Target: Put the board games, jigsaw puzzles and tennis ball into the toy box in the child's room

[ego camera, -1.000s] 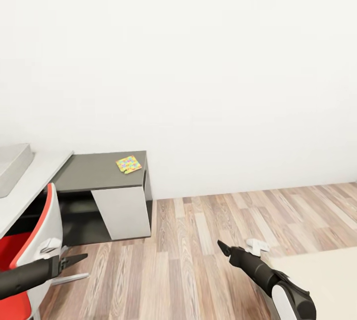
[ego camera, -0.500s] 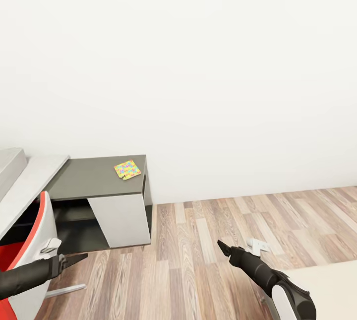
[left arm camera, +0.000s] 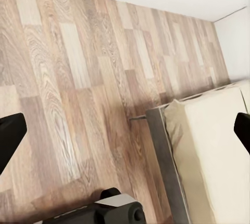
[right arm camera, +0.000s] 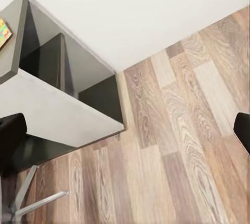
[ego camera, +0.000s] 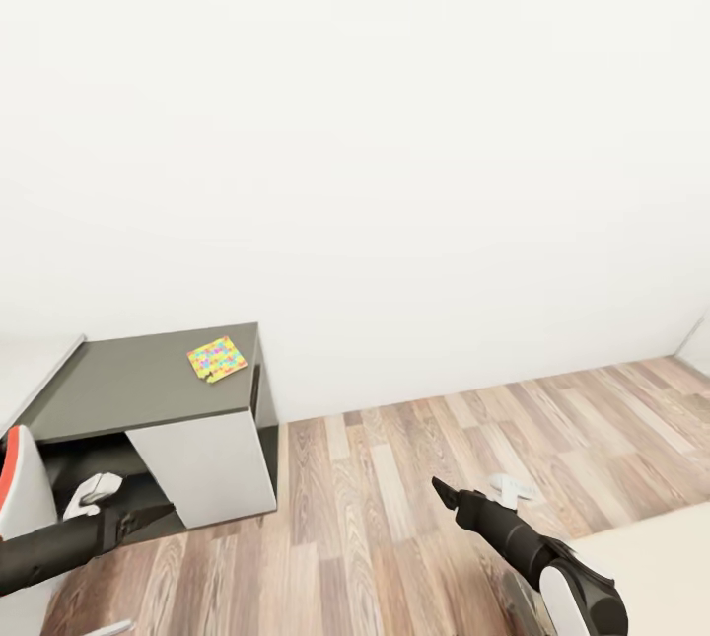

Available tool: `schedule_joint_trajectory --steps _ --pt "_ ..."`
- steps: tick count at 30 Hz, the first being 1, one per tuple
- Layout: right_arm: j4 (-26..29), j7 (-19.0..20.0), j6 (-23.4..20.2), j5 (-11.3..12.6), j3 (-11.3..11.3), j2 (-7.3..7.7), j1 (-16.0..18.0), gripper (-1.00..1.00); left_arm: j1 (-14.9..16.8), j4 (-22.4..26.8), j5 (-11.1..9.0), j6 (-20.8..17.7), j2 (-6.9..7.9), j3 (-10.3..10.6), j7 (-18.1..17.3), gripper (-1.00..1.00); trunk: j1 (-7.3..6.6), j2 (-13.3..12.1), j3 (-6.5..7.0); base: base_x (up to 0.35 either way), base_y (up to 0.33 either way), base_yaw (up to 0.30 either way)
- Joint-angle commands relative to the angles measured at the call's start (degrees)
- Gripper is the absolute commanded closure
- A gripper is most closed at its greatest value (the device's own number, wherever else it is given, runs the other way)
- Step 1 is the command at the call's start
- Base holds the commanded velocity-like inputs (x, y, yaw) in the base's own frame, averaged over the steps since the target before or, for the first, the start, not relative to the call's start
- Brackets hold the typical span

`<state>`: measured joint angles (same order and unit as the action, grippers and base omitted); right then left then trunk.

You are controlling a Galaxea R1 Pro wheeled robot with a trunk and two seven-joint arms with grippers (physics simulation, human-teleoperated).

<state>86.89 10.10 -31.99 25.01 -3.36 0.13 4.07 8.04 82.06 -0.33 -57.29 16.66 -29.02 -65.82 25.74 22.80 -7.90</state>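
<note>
Rightward camera swing since the earlier frames carries the toy box out of sight. Left gripper (ego camera: 148,515) and right gripper (ego camera: 441,490) are spread wide, empty; the multicoloured puzzle (ego camera: 218,359) lies on the dark side desk (ego camera: 118,389), so it looks not yet boxed.

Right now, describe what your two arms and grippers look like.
In the head view, both arms are matte black tubes that taper toward the wrist. The left gripper ends in slim dark pointed fingers. The right gripper is also black and pointed, and its arm has a glossy white shell section with a dark grey joint near the elbow. No cables or markings are visible.
</note>
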Motion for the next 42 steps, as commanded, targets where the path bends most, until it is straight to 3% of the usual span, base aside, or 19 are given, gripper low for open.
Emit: schedule_joint_trajectory --steps 1,9,24,42 --pt "0.02 0.19 -0.33 0.13 -0.08 -0.02 0.06 -1.00 0.04 0.03 -0.03 -0.48 0.01 -0.07 -0.21 -1.00 0.05 0.12 -0.10 0.086 0.000 -0.263" --pt "0.02 0.19 -0.26 0.13 -0.07 -0.08 0.06 -1.00 0.03 0.03 -0.05 -0.32 0.03 -0.07 -0.24 -1.00 0.05 0.12 0.05 0.037 0.000 -0.208" --pt "0.00 0.19 -0.18 0.13 -0.07 -0.30 0.06 -1.00 0.03 0.03 -0.11 -0.28 0.04 -0.07 -0.20 -1.00 0.05 0.12 0.13 0.082 0.057 -0.062" --pt "-0.05 0.17 -0.18 0.13 -0.07 -0.38 0.06 -1.00 0.01 0.03 -0.05 -0.27 0.04 -0.07 -0.18 -1.00 0.05 0.12 0.56 0.129 0.010 -0.248"
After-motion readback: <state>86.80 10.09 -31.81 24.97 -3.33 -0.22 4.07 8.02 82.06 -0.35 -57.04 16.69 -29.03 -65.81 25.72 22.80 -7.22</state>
